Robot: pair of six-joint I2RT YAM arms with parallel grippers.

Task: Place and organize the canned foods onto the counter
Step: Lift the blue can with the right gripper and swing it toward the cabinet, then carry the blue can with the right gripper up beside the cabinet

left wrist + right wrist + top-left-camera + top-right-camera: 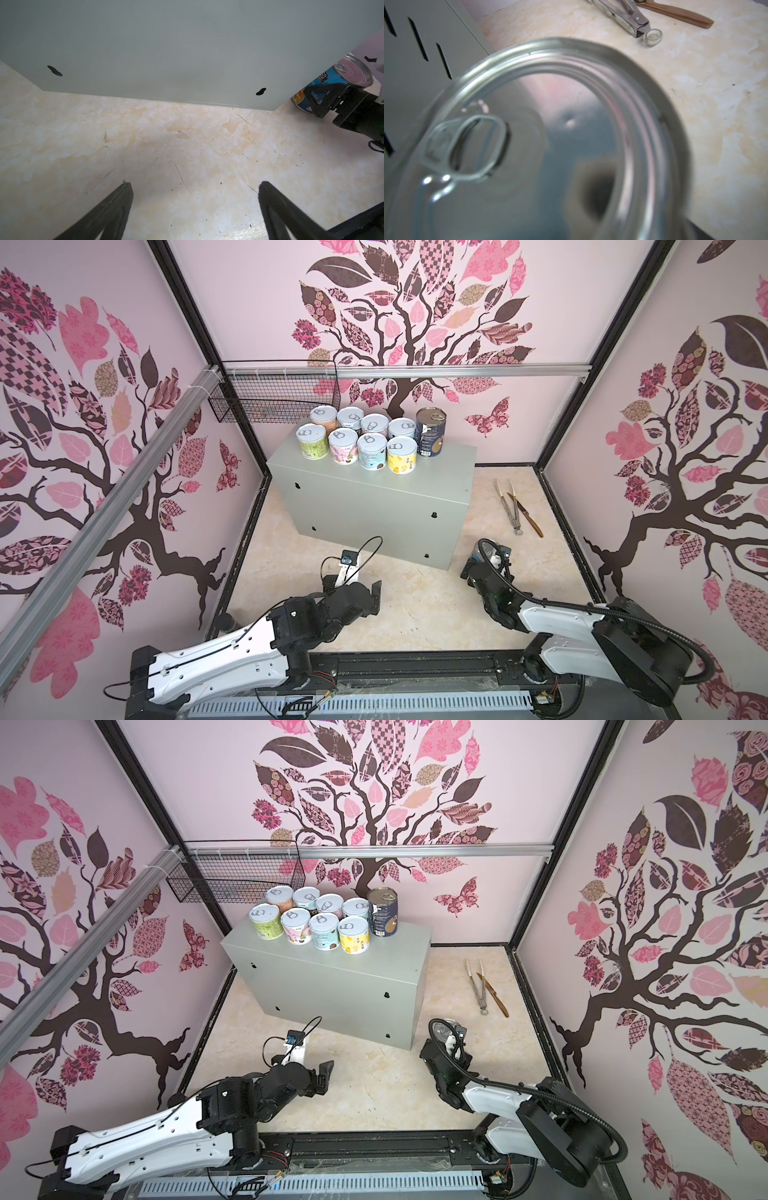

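Observation:
Eight short pastel-labelled cans [359,439] stand in two rows on the grey counter [374,497], with a taller dark-labelled can [431,432] at the right end. A blue-labelled tall can [326,78] stands on the floor by the counter's right end. My right gripper [484,556] is open and straddles this can; one black finger [324,94] lies along its side, and its lid [550,145] fills the right wrist view. I cannot tell whether the fingers touch it. My left gripper [196,185] hangs open and empty over the floor in front of the counter.
Metal tongs [509,506] and a brown-handled knife [527,516] lie on the floor right of the counter. A black wire basket [270,393] hangs on the back rail at the left. Marbled floor lies between the two arms.

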